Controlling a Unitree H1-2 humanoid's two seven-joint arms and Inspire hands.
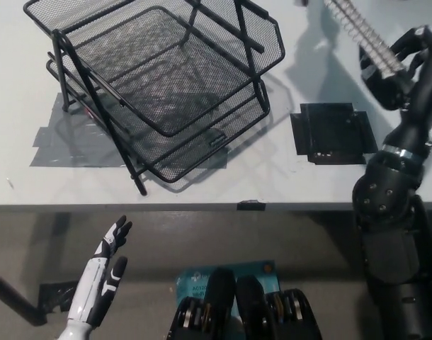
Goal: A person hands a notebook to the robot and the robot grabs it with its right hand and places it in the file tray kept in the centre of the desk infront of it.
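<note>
right hand (404,67) raised, gripping notebook (361,34)

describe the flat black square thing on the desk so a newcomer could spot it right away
On the pale desk, look right of the black mesh file tray, near the front edge. The flat black square plate lies there beside the right hand's arm. Unlike the tall wire tray, it is solid and low.

The robot's left hand (103,276), below the desk edge (166,207), is white with black fingertips and black bands along the slim fingers. The right hand (400,67), above that edge, is black with white patches and jointed, glossy segments. Its forearm is a smooth black shell ending in a thin silver ring, then a rounded housing dotted with small screws.
</note>
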